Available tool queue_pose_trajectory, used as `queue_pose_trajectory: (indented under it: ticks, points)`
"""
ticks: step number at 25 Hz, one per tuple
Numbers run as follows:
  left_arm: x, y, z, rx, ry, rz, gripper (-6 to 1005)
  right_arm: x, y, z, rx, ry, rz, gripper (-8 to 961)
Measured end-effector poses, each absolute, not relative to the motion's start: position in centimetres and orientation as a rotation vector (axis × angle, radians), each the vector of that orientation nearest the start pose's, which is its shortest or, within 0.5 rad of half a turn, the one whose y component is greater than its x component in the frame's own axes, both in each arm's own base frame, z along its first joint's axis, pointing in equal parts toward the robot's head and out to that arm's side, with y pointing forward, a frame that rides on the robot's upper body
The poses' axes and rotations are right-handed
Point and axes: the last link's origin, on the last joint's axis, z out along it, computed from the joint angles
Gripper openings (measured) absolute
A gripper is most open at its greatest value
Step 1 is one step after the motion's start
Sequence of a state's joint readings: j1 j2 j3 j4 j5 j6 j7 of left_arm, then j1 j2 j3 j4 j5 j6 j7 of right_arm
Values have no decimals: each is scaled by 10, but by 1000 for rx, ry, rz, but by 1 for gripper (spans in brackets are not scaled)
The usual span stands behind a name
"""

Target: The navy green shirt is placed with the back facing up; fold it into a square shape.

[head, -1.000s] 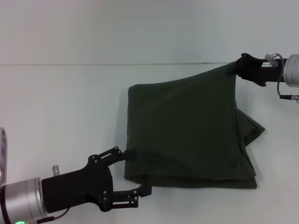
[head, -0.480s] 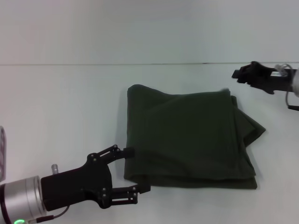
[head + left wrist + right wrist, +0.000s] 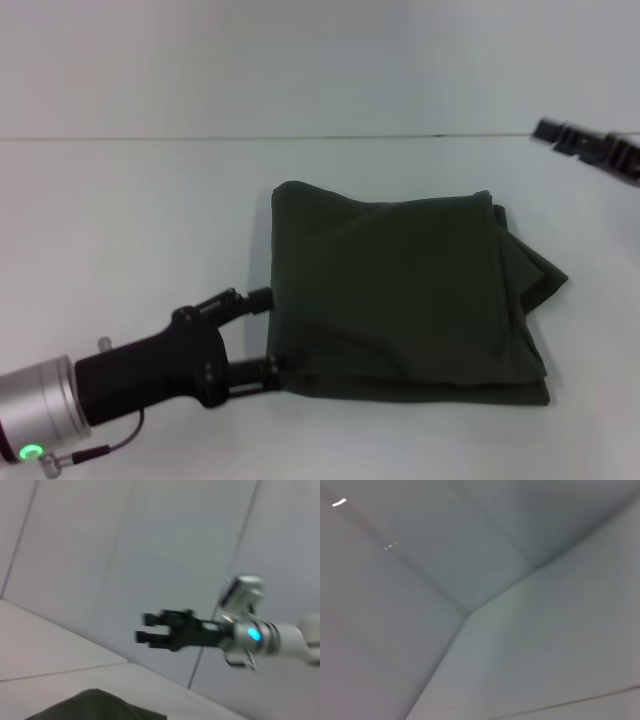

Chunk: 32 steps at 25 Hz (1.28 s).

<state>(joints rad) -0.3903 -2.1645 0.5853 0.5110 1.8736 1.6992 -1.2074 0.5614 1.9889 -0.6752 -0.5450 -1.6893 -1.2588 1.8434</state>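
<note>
The navy green shirt (image 3: 405, 295) lies folded into a rough square on the white table (image 3: 130, 220), right of centre, with layered edges and a sleeve corner poking out on its right side. We have our left gripper (image 3: 268, 332) at the shirt's near-left corner, fingers spread in the air above the table, drawing back from the shirt. Our right gripper (image 3: 548, 130) hangs well apart at the far right, holding nothing; it is about half open and still opening. Nothing stands in the way.
</note>
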Motion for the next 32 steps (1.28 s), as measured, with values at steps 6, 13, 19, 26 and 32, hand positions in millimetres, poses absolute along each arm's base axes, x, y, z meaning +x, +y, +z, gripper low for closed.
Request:
queue_pose_trajectory:
  ticks: [6, 13, 19, 26, 32]
  points:
    - [-275, 272, -23, -2497, -897, -1172, 950, 272, 358, 10, -2404, 864, 867, 658]
    - [-275, 272, -21, -2478, -958, -1198, 950, 295, 353, -11, -2358, 807, 695, 868]
    - [-274, 272, -21, -2478, -965, -1204, 950, 311, 351, -17, -2340, 849, 577, 894]
    - [-274, 275, -21, -2463, -1053, -1215, 950, 329, 342, -18, -2297, 905, 521, 894]
    - [-274, 279, -20, -2445, -1137, -1220, 950, 344, 336, -7, -2220, 942, 531, 893]
